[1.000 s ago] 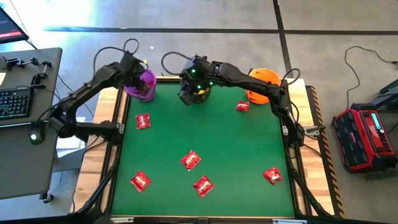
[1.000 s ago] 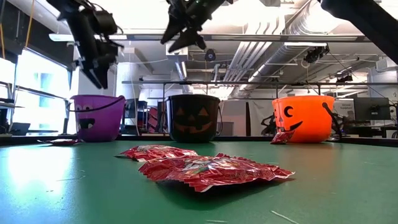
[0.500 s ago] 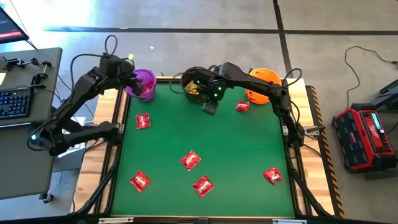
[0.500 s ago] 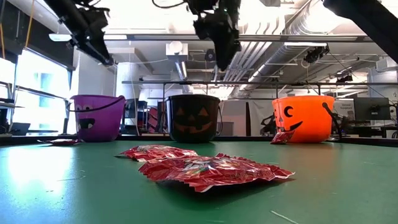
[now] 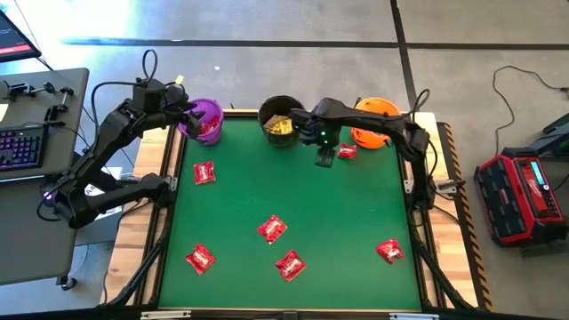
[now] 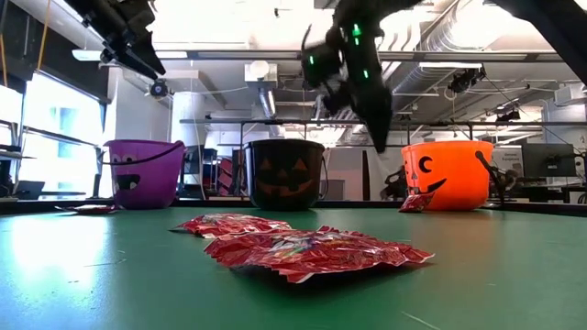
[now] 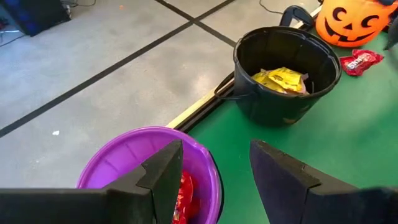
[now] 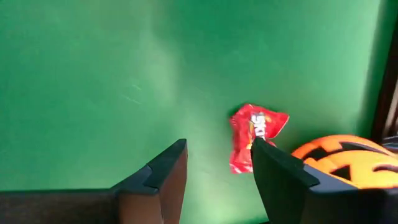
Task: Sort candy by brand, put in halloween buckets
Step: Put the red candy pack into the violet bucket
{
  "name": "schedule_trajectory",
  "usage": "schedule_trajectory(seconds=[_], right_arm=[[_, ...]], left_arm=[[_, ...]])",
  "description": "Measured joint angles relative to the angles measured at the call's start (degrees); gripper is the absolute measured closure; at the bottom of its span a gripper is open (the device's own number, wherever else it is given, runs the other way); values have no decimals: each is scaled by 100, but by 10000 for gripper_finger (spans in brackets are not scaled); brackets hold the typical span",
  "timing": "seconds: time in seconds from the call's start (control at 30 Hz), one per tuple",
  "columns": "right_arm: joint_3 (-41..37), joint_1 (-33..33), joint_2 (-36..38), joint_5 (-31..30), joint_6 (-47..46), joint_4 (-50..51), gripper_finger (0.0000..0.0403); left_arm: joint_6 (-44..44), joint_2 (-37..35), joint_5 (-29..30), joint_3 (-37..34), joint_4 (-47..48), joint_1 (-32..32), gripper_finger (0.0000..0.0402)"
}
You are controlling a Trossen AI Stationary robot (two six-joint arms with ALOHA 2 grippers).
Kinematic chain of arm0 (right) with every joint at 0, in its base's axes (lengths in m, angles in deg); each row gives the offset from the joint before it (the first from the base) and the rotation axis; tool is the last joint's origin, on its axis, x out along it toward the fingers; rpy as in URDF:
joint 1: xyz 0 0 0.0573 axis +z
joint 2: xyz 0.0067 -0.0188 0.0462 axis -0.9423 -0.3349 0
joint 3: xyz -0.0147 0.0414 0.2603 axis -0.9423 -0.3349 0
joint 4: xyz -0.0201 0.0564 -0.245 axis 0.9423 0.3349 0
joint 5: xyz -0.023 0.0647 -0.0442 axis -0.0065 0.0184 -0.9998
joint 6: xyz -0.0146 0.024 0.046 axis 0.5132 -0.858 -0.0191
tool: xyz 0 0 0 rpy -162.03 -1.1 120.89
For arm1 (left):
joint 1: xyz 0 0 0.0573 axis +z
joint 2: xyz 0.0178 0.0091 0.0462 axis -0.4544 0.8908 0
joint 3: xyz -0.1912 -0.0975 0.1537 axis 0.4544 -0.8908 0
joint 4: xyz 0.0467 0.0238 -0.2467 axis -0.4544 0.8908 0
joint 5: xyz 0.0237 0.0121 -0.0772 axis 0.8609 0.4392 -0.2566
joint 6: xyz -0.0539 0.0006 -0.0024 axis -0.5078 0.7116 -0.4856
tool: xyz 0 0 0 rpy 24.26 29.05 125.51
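Three pails in a row along the far edge of the green mat (image 5: 302,213), black bucket (image 5: 280,121) as the middle landmark. Inside the black bucket: yellow packets (image 7: 283,79). Left of it, the purple bucket (image 5: 204,121), with red packets (image 7: 185,193) inside. Right of it, the orange bucket (image 5: 375,120), contents not visible.

Left gripper (image 7: 214,171) raised above the purple bucket, fingers partly open, nothing between them. Right gripper (image 5: 325,157) low over the mat, just right of the black bucket and toward the near side, fingers apart and empty.

One red packet (image 5: 346,151) flat on the mat just beside the right gripper, between it and the orange bucket, not touched. Five more red packets well away from the black bucket: one (image 5: 204,173) toward the purple side, four (image 5: 272,228) scattered toward the mat's near edge.
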Motion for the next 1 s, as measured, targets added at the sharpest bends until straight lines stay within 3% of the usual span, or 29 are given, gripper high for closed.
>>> schedule_trajectory(seconds=[0.33,0.77,0.87,1.0], right_arm=[[-1935,-297,-6,-604,201,-948,237],[-2937,-456,-6,-1017,392,-1629,238],[-3008,-502,-2,-889,395,-1652,255],[-2975,-502,-1,-825,397,-1554,310]], left_arm=[[-50,4,4,0,-7,-4,225],[-112,4,6,0,-6,-2,225],[-118,4,8,0,-4,-2,225],[-265,4,9,0,-4,-2,225]])
